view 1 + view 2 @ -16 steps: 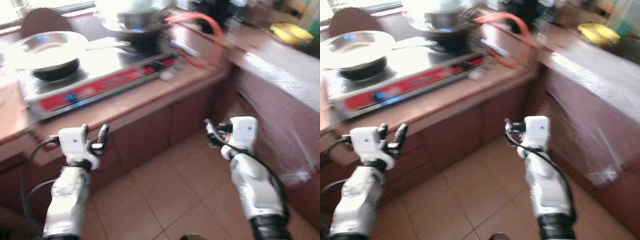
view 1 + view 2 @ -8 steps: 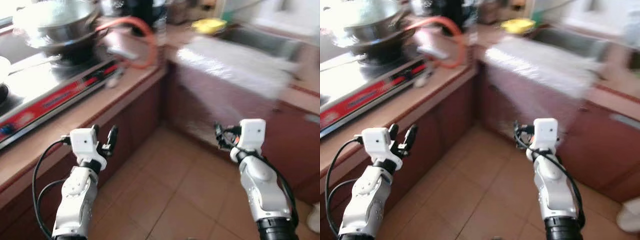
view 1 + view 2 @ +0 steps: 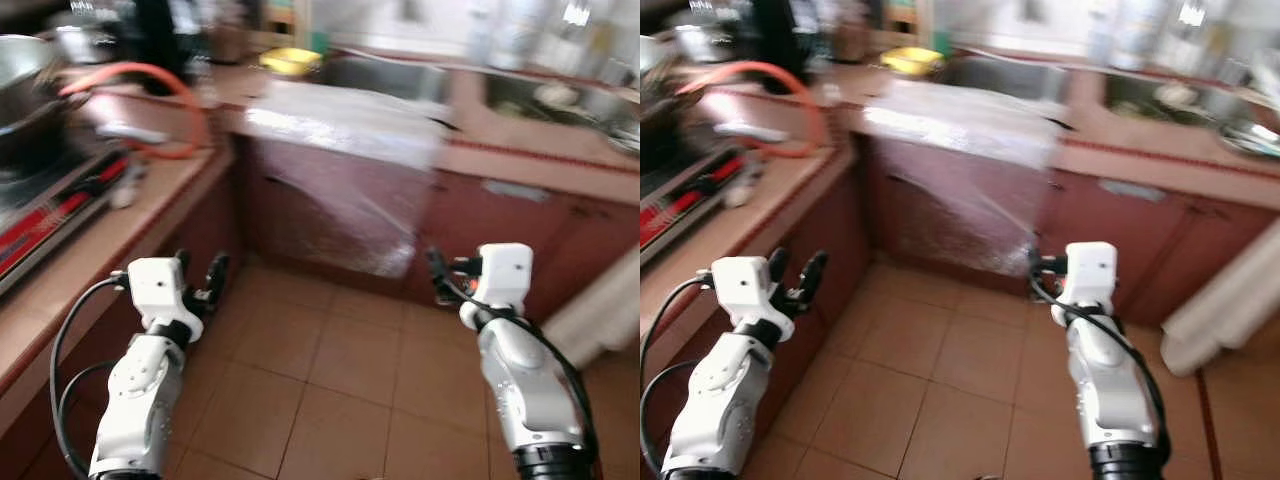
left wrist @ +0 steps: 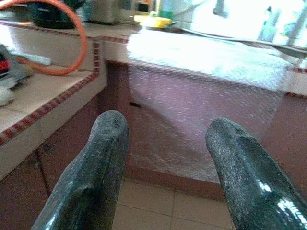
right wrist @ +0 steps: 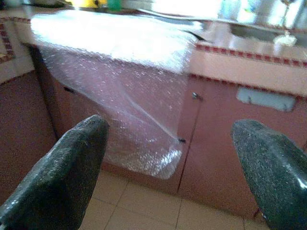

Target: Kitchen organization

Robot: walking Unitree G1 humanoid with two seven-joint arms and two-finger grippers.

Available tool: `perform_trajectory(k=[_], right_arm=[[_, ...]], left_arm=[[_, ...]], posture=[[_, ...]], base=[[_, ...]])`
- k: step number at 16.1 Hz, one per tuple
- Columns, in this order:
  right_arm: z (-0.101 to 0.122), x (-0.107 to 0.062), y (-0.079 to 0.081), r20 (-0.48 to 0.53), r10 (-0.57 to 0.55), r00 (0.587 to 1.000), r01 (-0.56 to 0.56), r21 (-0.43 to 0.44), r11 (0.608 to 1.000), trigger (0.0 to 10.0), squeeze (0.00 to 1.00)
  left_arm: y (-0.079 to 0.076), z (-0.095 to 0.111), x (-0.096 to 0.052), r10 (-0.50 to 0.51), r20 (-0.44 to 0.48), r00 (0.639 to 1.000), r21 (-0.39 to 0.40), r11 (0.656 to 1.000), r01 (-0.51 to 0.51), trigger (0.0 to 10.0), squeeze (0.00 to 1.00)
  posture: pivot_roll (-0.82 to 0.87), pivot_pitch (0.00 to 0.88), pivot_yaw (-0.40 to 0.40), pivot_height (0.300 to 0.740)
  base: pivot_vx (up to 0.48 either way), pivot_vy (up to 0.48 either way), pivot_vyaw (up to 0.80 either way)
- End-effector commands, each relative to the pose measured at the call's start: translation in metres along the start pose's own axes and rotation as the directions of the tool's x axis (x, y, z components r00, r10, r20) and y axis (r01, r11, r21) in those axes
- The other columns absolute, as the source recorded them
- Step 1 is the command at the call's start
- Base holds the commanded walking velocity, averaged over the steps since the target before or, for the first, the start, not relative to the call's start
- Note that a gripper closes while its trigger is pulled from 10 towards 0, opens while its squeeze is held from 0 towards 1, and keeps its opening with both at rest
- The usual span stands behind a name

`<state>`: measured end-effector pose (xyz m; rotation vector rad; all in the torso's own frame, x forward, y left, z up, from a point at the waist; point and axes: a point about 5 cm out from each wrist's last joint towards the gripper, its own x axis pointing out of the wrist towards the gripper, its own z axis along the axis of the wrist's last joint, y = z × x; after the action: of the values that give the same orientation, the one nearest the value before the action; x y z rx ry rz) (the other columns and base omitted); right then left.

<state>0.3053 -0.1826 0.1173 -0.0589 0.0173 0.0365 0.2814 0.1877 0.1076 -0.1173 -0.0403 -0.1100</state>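
Note:
Both arms are raised in front of me over the tiled floor [image 3: 340,370]. My left gripper [image 3: 200,268] is open and holds nothing; it hangs close beside the left counter's edge [image 3: 100,250]. My right gripper [image 3: 440,275] is open too, with nothing between its fingers, and points toward the cabinet fronts. A sheet of bubble wrap [image 3: 345,150] is draped over the far counter and hangs down over a cabinet door; it also lies ahead of the left gripper [image 4: 167,122] and the right gripper [image 5: 170,124]. Behind it sits a steel sink [image 3: 385,75].
A stove [image 3: 50,200] with a red front and a metal pot [image 3: 20,70] stands at far left, with an orange hose [image 3: 150,75] looping beside it. A yellow thing [image 3: 290,62] lies next to the sink. A white bundle [image 3: 600,305] leans at lower right.
The whole view has swung to the right: the stove has slid to the left edge and the sink counter has come into view. Both grippers keep the same open pose.

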Motion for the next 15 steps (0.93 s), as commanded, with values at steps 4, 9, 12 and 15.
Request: perform_trajectory(k=[4, 9, 12, 15], right_arm=[[0.007, -0.001, 0.005, 0.043, 0.029, 0.999, -0.029, -0.02, 0.999, 10.0, 0.0], [0.009, 0.0, 0.009, 0.051, 0.046, 0.998, -0.045, -0.018, 0.999, 10.0, 0.0], [0.011, 0.0, 0.011, 0.059, 0.062, 0.996, -0.06, -0.025, 0.998, 10.0, 0.0], [0.012, 0.001, 0.012, 0.064, 0.071, 0.995, -0.069, -0.029, 0.997, 10.0, 0.0]], left_arm=[[-0.007, 0.001, -0.001, -0.033, 0.011, 0.999, -0.023, 0.999, 0.033, 10.0, 0.0], [-0.007, 0.004, -0.001, -0.032, 0.026, 0.999, -0.028, 0.999, 0.033, 10.0, 0.0], [-0.008, 0.002, -0.002, -0.035, 0.025, 0.999, -0.031, 0.999, 0.036, 10.0, 0.0], [-0.009, 0.002, -0.001, -0.036, 0.025, 0.999, -0.034, 0.999, 0.037, 10.0, 0.0]], posture=[[-0.15, 0.096, 0.055, 0.74], [-0.15, 0.097, 0.054, 0.74], [-0.15, 0.097, 0.05, 0.74], [-0.15, 0.094, 0.048, 0.74]], base=[[0.0, 0.0, -0.4], [0.136, 0.0, 0.0], [0.425, 0.0, 0.0], [0.465, 0.0, 0.0]])
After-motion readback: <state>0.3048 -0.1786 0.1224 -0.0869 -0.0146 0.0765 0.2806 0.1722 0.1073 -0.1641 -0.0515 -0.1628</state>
